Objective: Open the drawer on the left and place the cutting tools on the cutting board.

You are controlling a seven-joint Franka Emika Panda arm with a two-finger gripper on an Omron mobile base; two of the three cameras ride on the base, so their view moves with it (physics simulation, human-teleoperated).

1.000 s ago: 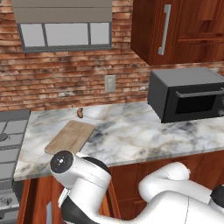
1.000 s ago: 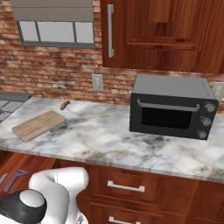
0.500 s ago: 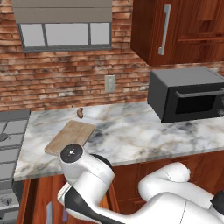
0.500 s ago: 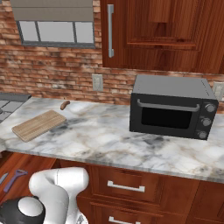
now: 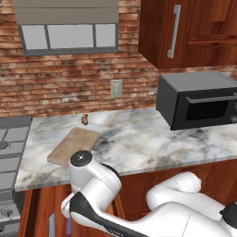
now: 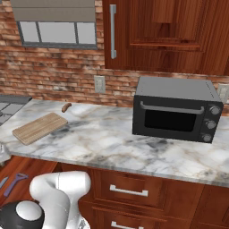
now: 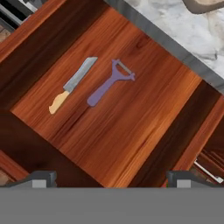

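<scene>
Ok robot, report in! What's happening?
Gripper open, empty, above the open drawer. Knife and peeler lying inside. Cutting board bare. Nothing blocking.

In the hand view the gripper (image 7: 111, 177) shows just its two dark tips at the bottom edge, and the drawer (image 7: 131, 144) runs past the frame, its front partly seen. In the left base view the arm hides the near corner of the cutting board (image 5: 74, 144) and most of the open drawer. The knife (image 6: 14, 183) is cut off by the right base view's left edge, and the small brown thing (image 6: 66, 107) by the tabletop's back edge is too small to identify.

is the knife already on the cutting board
No, the knife lies inside the open drawer beside the purple peeler.
</scene>
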